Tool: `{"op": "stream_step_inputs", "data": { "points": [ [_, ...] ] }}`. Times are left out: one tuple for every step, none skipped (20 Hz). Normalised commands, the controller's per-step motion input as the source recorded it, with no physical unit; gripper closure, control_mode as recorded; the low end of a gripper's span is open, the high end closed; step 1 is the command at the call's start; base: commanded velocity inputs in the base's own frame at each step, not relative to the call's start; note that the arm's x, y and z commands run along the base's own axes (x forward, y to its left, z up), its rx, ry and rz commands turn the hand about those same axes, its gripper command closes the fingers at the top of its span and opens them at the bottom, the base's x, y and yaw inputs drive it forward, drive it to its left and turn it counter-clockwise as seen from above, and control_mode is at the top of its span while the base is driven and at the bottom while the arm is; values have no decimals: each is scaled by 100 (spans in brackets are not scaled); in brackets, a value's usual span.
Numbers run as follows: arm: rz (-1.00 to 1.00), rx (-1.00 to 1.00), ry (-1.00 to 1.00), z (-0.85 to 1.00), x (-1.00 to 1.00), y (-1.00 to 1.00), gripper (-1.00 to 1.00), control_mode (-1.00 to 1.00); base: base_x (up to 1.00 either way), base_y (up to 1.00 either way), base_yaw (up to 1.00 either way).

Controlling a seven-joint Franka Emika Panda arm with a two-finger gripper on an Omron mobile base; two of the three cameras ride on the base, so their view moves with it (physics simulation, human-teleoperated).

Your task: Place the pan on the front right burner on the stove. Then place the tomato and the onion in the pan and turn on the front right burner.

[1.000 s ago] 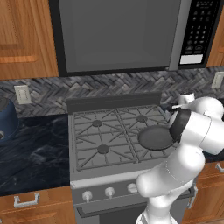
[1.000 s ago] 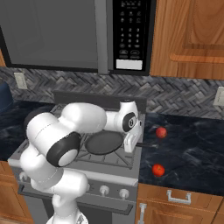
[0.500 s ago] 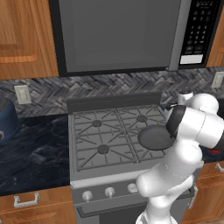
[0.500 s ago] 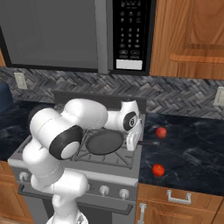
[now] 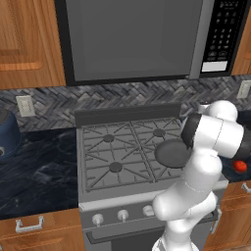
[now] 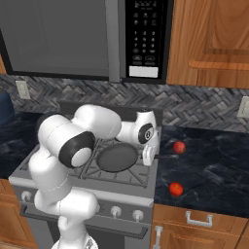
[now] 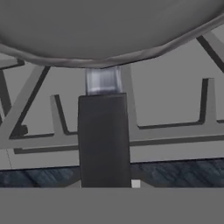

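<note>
**grillbot_fan:** So the round shallow dark grey frying pan [image 6: 116,157] sits mid-frame in the right base view, over the right-front grates of the grey metal gas stove [image 5: 117,157] with its row of silver knobs. The two-finger gripper [image 6: 150,154] is just right of the pan's rim, clamped narrow on the pan's thin dark handle; in the hand view that handle [image 7: 104,140] runs straight up from the bottom to the pan's rim. I can't tell if the pan is resting on the grate or held just above it.

**pan_handler:** Yeah, that's the risky bit imo. If it's not centred over the small round front right burner, which is hidden under the pan, letting go could leave it tilted on the grate bars, or it could slide toward the stove's right edge.

**grillbot_fan:** Also a long handle means the pan could twist in the grip if the arm swings.

**pan_handler:** And the two small round red fruits on the dark speckled counter [image 6: 209,170], one [image 6: 179,147] just right of the handle tip, one [image 6: 176,189] lower right. A wide pull-out could knock the near one rolling. Can't tell which is the tomato, and I can't pick out an onion.
</note>
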Motion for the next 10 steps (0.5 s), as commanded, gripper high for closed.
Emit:
{"op": "stream_step_inputs", "data": {
  "points": [
    [0, 0, 0, -26, 14, 0, 100, -100, 0, 0, 0],
    [0, 0, 2, -31, 9, 0, 100, -100, 0, 0, 0],
    [0, 0, 3, -37, 6, 0, 100, -100, 0, 0, 0],
    [0, 0, 4, -44, 2, 0, 100, -100, 0, 0, 0],
    [0, 0, 5, -48, 0, 0, 100, -100, 0, 0, 0],
    [0, 0, 5, -54, 0, 0, 100, -100, 0, 0, 0],
    [0, 0, 5, -55, 0, 0, 100, -100, 0, 0, 0],
    [0, 0, 3, -52, 0, 0, 100, -100, 0, 0, 0],
    [0, 0, 2, -48, 0, 0, 100, -100, 0, 0, 0],
    [0, 0, 1, -44, 0, 0, 100, -100, 0, 0, 0]
  ]
}}
